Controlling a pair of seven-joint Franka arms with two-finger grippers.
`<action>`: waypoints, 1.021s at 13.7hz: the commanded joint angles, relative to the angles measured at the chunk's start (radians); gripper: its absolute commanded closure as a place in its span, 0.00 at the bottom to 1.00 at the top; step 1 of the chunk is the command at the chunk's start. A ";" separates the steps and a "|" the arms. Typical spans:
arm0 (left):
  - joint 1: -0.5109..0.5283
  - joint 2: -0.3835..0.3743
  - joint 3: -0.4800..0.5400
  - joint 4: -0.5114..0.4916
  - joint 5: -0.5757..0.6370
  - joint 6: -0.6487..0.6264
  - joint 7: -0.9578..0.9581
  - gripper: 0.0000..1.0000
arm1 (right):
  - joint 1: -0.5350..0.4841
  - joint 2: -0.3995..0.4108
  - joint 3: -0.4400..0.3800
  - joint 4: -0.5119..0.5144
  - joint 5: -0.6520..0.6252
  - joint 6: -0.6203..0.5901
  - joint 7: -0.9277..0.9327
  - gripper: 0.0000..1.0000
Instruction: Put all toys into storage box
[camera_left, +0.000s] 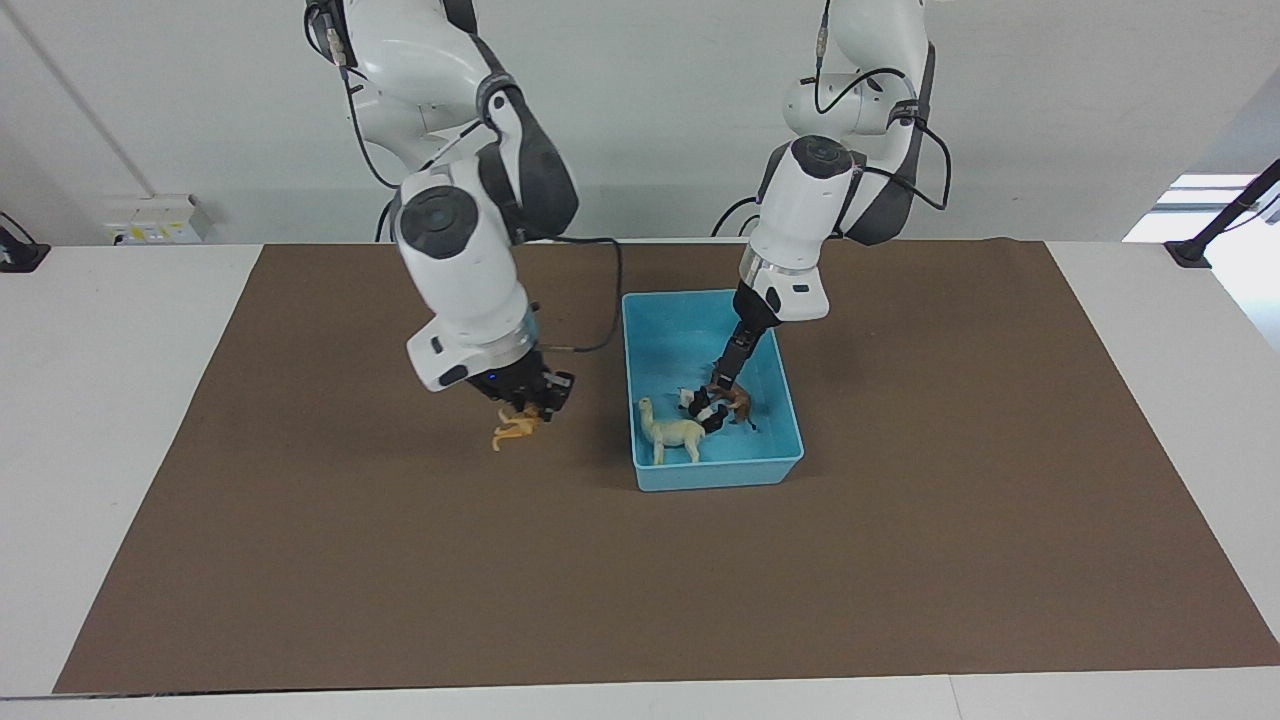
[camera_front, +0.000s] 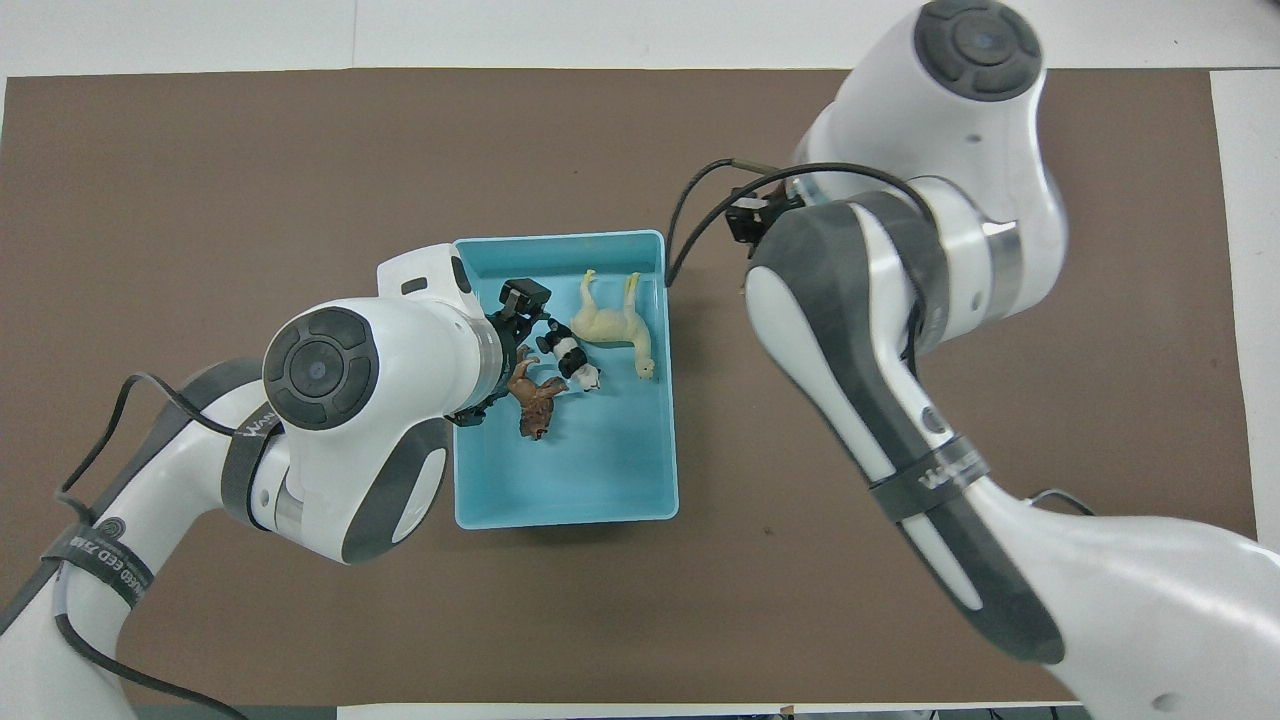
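Fingers of the right gripper (camera_left: 532, 402) are clenched on the small orange striped plastic tiger (camera_left: 514, 430), which hangs below them over the brown table mat (camera_left: 400, 560), beside the light blue rectangular plastic storage box (camera_left: 790, 400) toward the right arm's end of the table. In the overhead view the right arm's own body hides this gripper and the tiger.

The left gripper (camera_front: 515, 335) is above the storage box (camera_front: 560, 480), its tips over the figurines. How far its fingers are parted cannot be told, nor whether they touch a toy. The brown plastic lion (camera_front: 535, 400) and the black-and-white plastic panda (camera_front: 568, 358) lie below the gripper's tips, the two toys touching or nearly so. The cream-white long-necked horse-like figurine (camera_front: 612, 325) is also in the box, next to the panda, toward the wall nearest the right arm's end.

Writing shows on bands around both arms in the overhead view; on the left arm's band it reads roughly "EED ZEAM", the rest not legible.
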 joint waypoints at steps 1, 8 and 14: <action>0.020 -0.073 0.027 0.043 -0.004 -0.148 0.089 0.00 | 0.119 0.064 -0.005 0.079 0.046 0.066 0.175 1.00; 0.341 -0.156 0.034 0.180 0.005 -0.536 0.860 0.00 | 0.210 0.118 -0.005 0.067 0.040 0.242 0.270 0.73; 0.401 -0.139 0.040 0.277 0.102 -0.678 1.348 0.00 | 0.166 0.038 -0.016 0.087 -0.052 0.048 0.177 0.00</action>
